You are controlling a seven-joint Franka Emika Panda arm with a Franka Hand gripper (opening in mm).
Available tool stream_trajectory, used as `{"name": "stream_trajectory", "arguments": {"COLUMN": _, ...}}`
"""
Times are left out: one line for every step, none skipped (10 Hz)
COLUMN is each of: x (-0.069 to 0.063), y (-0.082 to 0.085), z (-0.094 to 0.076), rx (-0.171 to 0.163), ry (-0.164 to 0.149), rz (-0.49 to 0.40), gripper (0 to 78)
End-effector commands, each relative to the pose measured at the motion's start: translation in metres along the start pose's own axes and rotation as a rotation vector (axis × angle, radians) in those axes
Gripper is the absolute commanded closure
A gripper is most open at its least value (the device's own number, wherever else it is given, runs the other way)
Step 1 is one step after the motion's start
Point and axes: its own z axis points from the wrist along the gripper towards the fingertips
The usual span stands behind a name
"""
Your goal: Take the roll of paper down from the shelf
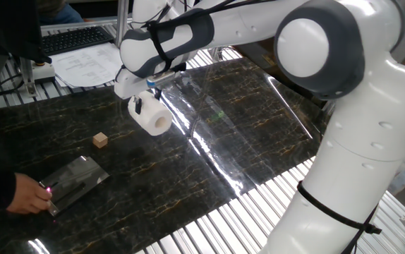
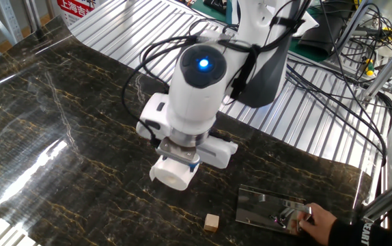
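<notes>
The dark marble surface (image 1: pixel 259 134) shines. The claw (image 2: pixel 176 161) grips the roll of paper (image 1: pixel 151 118) well above it, well apart from the shelf (image 2: pixel 271 208). A person's hand (image 2: pixel 317 220) touches the shelf, near a small wooden cube (image 1: pixel 101 140).

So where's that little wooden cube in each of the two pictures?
One fixed view: the wooden cube sits left of centre on the dark table, below-left of the roll of paper.
The other fixed view: the cube is near the bottom edge, below-right of the roll.
Shared landmark: the shiny shelf beside it.
</notes>
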Motion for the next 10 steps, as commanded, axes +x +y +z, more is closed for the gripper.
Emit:
{"name": "stream_trajectory", "arguments": {"x": -0.0033, "y": -0.0014, "z": 0.0085, "rx": -0.012, "ry": -0.019, "rz": 0.006, "gripper": 76.3}}
{"name": "stream_trajectory", "arguments": {"x": -0.0031, "y": -0.0010, "z": 0.0092, "rx": -0.010, "ry": -0.024, "rz": 0.015, "gripper": 76.3}}
{"name": "stream_trajectory", "arguments": {"x": -0.0035, "y": -0.0002, "z": 0.0116, "rx": -0.008, "ry": -0.029, "rz": 0.034, "gripper": 76.3}}
{"name": "stream_trajectory", "arguments": {"x": -0.0036, "y": 0.0009, "z": 0.0149, "rx": -0.007, "ry": -0.035, "rz": 0.039, "gripper": 76.3}}
{"name": "stream_trajectory", "arguments": {"x": -0.0029, "y": 0.0020, "z": 0.0172, "rx": -0.007, "ry": -0.049, "rz": 0.059, "gripper": 76.3}}
{"name": "stream_trajectory", "arguments": {"x": -0.0028, "y": 0.0021, "z": 0.0173, "rx": -0.008, "ry": -0.049, "rz": 0.063, "gripper": 0.1}}
{"name": "stream_trajectory", "arguments": {"x": -0.0028, "y": 0.0021, "z": 0.0173, "rx": -0.008, "ry": -0.049, "rz": 0.063, "gripper": 0.1}}
{"name": "stream_trajectory", "arguments": {"x": -0.0028, "y": 0.0021, "z": 0.0173, "rx": -0.008, "ry": -0.049, "rz": 0.063, "gripper": 0.1}}
{"name": "stream_trajectory", "arguments": {"x": -0.0028, "y": 0.0021, "z": 0.0173, "rx": -0.008, "ry": -0.049, "rz": 0.063, "gripper": 0.1}}
{"name": "stream_trajectory", "arguments": {"x": -0.0028, "y": 0.0021, "z": 0.0173, "rx": -0.008, "ry": -0.049, "rz": 0.063, "gripper": 0.1}}
